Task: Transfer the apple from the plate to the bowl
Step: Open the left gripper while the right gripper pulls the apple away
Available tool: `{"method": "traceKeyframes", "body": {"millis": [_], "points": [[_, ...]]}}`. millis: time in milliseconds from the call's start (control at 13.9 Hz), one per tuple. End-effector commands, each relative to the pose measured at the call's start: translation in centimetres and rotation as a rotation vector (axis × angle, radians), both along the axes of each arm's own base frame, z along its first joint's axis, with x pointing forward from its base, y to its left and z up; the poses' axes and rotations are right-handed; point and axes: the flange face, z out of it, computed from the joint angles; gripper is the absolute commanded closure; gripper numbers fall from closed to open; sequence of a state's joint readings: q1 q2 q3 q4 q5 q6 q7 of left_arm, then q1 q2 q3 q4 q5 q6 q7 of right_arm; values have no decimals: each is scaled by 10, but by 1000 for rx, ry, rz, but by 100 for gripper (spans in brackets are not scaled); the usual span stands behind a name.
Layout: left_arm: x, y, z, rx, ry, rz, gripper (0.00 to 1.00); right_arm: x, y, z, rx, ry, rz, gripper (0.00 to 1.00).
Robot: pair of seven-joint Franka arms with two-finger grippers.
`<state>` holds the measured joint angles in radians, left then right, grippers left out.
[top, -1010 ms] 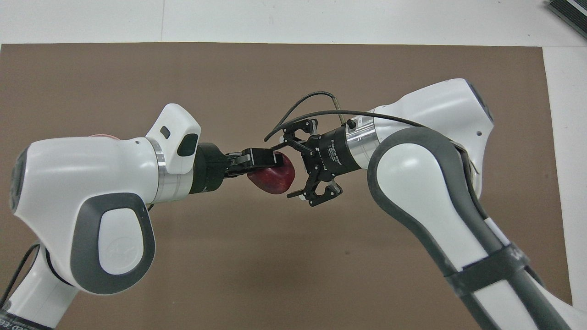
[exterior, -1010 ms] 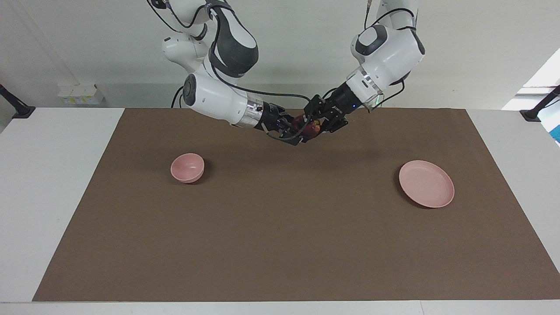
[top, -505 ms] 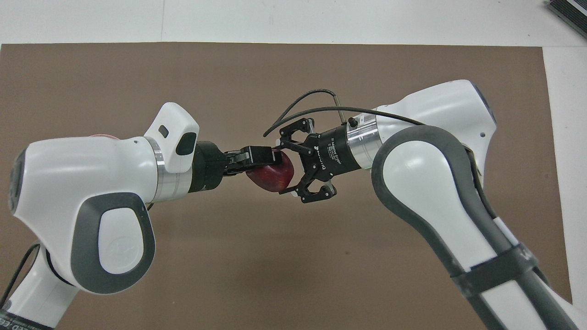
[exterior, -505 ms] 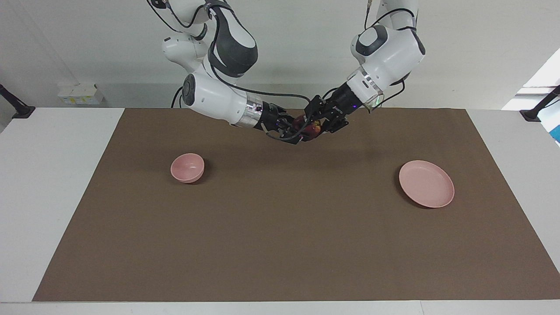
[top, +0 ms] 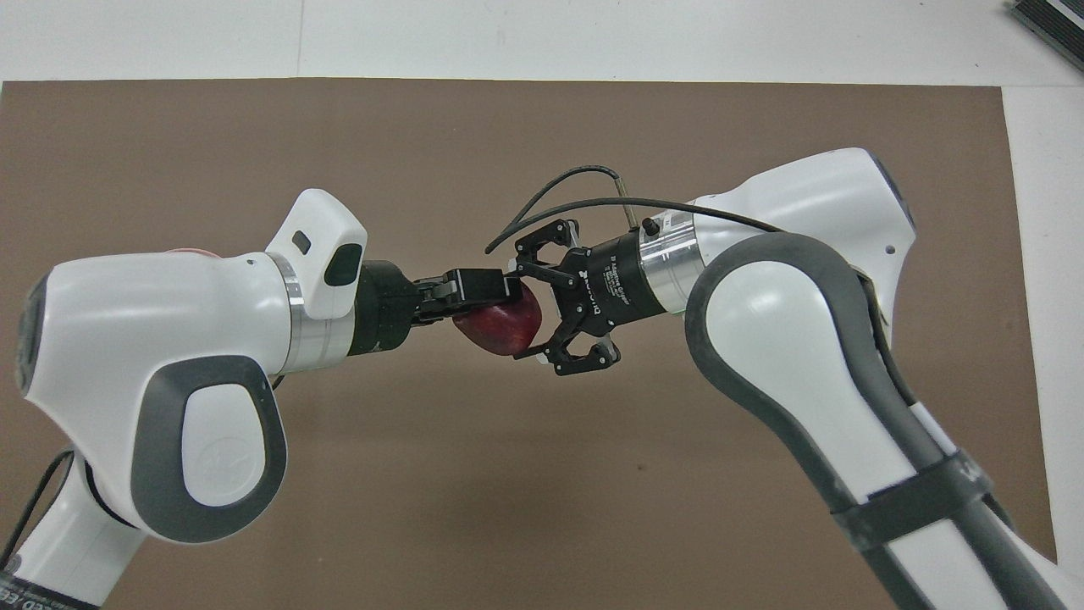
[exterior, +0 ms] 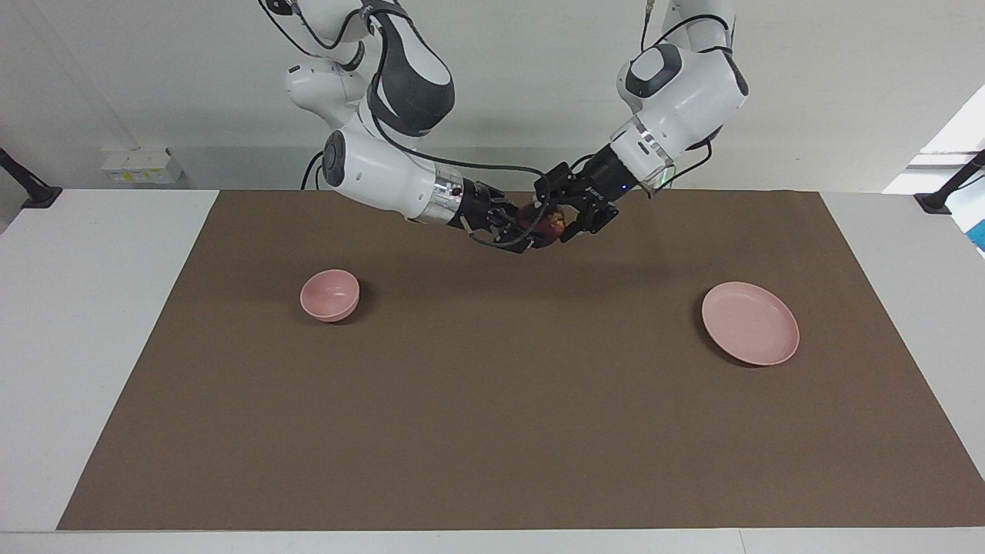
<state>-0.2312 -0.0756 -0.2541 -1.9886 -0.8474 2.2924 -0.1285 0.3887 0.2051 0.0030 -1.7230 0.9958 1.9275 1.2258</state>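
Two end effectors meet in the air over the brown mat [exterior: 492,423], above the middle of the desk's edge on the robots' side. The dark red apple [exterior: 545,223] hangs between them. The left end effector [top: 495,307] has let go of the apple. The right end effector [top: 529,312] has its fingers one on each side of the apple, and is closed on it.

The pale pink plate [exterior: 750,323] lies bare toward the left arm's end of the desk, and the small pink bowl [exterior: 329,295] sits toward the right arm's end. This looks like a mid-air handover, roughly halfway through the task.

To do it well, the right end effector should keep a firm hold on the apple as the left one draws away. It has already closed, and the left one has let go. The apple is round and smooth, so a shallow pinch could squirt it out and drop it onto the mat.
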Motion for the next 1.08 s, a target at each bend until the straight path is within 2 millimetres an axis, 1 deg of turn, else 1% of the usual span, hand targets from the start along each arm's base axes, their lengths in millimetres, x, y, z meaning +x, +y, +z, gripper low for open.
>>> {"method": "traceKeyframes", "body": {"millis": [0, 144, 216, 361, 577, 649, 722, 794, 866, 938, 1010], "points": [[3, 2, 3, 56, -33, -12, 0, -1, -10, 0, -14, -19, -14, 100], [7, 6, 1, 71, -37, -12, 0, 4, -20, -6, -100, -56, 8, 100], [8, 8, 1, 72, -36, -9, 0, 8, -27, -11, -141, -81, 25, 100], [4, 10, -5, 98, 5, -52, 0, 20, -55, -19, -224, -150, 66, 100], [-1, 23, -16, 289, 21, -164, 0, 36, -101, -29, -353, -279, 181, 100], [-3, 28, -21, 370, 20, -201, 0, 38, -112, -32, -402, -309, 228, 100], [-1, 41, -23, 450, 15, -221, 0, 41, -129, -36, -431, -329, 258, 100], [4, 55, -25, 525, 2, -227, 0, 45, -152, -39, -443, -357, 294, 100], [6, 63, -27, 570, 2, -236, 0, 47, -173, -43, -452, -392, 350, 100], [10, 75, -28, 609, 7, -236, 0, 45, -200, -51, -489, -403, 407, 100], [16, 89, -25, 660, -2, -230, 0, 39, -219, -58, -517, -414, 463, 100]]}}
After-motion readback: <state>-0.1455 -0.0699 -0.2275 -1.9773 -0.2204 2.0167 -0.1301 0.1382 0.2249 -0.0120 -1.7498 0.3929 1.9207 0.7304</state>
